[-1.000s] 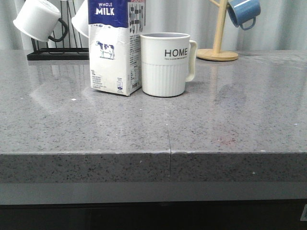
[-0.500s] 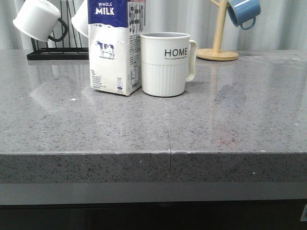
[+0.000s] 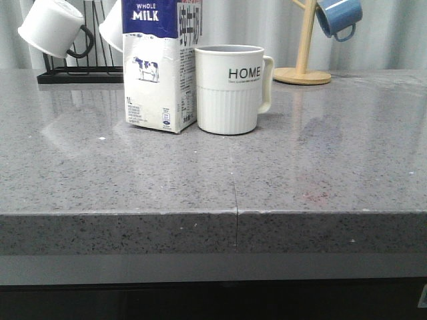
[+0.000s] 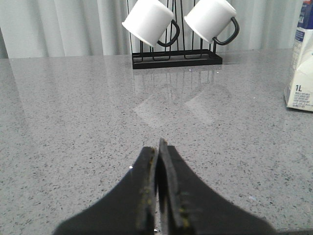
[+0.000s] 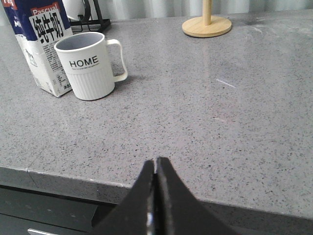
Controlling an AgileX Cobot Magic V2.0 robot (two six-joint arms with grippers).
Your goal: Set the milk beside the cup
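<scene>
Nearest the robot, both arms sit back at the front edge of the grey speckled surface [image 3: 300, 167]. The left claw [image 4: 157, 147] has its fingers pressed together with nothing between them, and the right claw [image 5: 155, 164] is likewise pressed together and empty. Neither touches anything.

Farther in, the milk [image 3: 159, 67] stands upright on the surface, just beside the cup [image 3: 230, 90], on the cup's left as seen from the front. The two look close enough to touch, though the pictures do not settle whether they do. The cup's handle points away from the carton. Judging from this arrangement, the placing looks done: the milk is set down, released and steady, and nothing seems left but to keep the arms clear.

Beyond them, at the back of the surface, a black wire rack [image 4: 176, 58] carries two white mugs [image 4: 149, 22] with black handles, well apart from the carton. Back right, a wooden stand [image 3: 303, 67] holds a blue mug [image 3: 339, 17]. Nothing lies between the claws and the milk and cup.
</scene>
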